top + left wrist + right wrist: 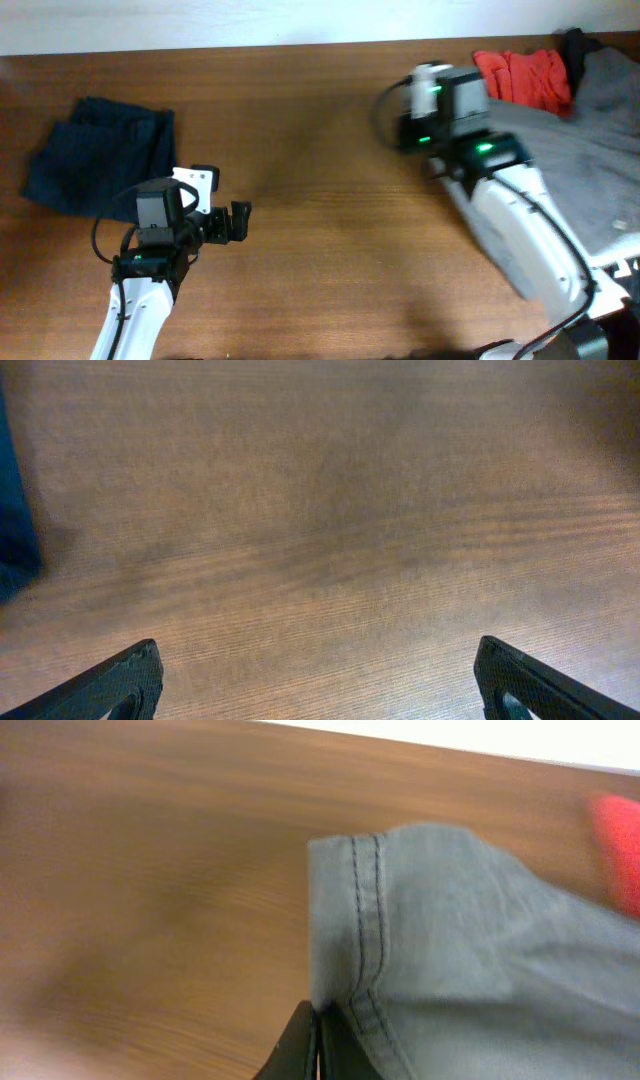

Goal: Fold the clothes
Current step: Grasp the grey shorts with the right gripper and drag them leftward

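- The right gripper (320, 1025) is clenched on a thin stitched hem corner of the grey-olive shorts (460, 950), which lie heaped at the right end of the table (330, 150)
- Only a sliver of cloth is pinched, so a hard pull could slip it free
- The orange-red garment (522, 76) touches the shorts and might drag along
- The left gripper (238, 222) hangs spread and empty near the navy garment (100, 155)

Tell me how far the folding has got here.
Done: the navy garment, folded at the left; the grey-olive cotton shorts lie rumpled on the right of the brown wooden table. In hand: the right hand is shut on their stitched hem. Left: every other fold; the left hand hangs open over bare wood, holding nothing.
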Robot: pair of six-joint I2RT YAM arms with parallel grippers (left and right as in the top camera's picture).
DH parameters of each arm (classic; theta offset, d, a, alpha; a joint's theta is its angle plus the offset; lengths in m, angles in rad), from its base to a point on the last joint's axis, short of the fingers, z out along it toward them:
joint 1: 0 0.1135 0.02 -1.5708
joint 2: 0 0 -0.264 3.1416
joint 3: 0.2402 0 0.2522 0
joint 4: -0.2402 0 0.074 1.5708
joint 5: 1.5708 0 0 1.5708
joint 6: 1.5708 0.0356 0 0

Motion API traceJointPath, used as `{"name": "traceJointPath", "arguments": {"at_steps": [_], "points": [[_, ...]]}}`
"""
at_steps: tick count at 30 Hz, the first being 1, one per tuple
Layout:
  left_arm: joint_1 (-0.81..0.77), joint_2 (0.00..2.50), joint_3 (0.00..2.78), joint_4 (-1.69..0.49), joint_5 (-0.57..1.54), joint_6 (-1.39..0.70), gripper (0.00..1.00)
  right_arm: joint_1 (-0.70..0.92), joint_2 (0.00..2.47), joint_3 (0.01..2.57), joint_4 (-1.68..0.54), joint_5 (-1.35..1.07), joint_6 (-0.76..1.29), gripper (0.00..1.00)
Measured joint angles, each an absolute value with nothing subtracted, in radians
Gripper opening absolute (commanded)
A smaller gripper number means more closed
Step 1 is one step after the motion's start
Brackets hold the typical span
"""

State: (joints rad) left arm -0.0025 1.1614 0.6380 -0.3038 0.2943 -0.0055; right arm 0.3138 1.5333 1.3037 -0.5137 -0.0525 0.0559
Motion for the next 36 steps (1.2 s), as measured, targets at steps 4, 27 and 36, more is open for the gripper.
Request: {"name": "traceJointPath", "arguments": {"at_steps": [4, 27, 36], "points": [[-0.002, 1.161, 0.638, -0.273, 0.275, -0.006, 0.99, 0.555, 1.561, 1.304, -0.440, -0.092, 0.056, 0.05], [-0.050, 1.210, 0.639, -0.279, 0.229, -0.006, 0.99, 0.339, 1.441, 1.306, -0.950, 0.162, 0.230, 0.99], [-0.173, 1.430, 0.640, -0.097, 0.345, -0.149, 0.99, 0.109, 1.329, 1.306, -1.112, 0.176, 0.237, 0.99]]}}
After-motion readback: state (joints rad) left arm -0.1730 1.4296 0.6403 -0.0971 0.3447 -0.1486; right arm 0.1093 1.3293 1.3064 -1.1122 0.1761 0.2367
